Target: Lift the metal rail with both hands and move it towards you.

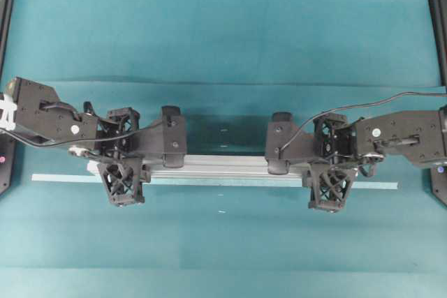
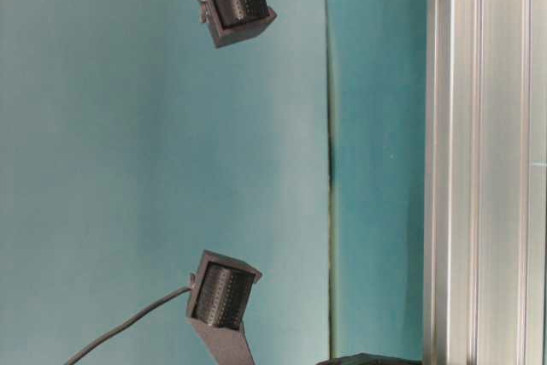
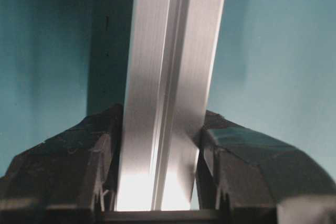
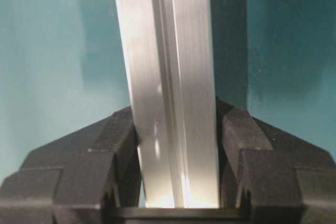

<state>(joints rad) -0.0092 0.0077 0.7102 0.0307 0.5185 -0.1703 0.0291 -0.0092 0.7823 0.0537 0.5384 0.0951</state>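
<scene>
The metal rail (image 1: 223, 165), a long grooved silver bar, lies left to right across the teal cloth, partly over a thin pale tape strip (image 1: 56, 178). My left gripper (image 1: 123, 158) is shut on the rail near its left end, one lattice finger on each side. My right gripper (image 1: 330, 165) is shut on it near the right end. In the left wrist view the rail (image 3: 168, 77) runs between the fingers (image 3: 79, 156) of the gripper (image 3: 160, 150), casting a dark shadow to its left. The right wrist view shows the rail (image 4: 168, 66) clamped in the gripper (image 4: 176, 145).
Black frame posts stand at the top corners (image 1: 438, 12) and side edges (image 1: 5, 165) of the table. In the table-level view the rail (image 2: 479, 160) fills the right side, with two black ribbed blocks (image 2: 239, 2) (image 2: 222, 297) with cables to its left. A cloth seam (image 2: 329, 168) runs alongside.
</scene>
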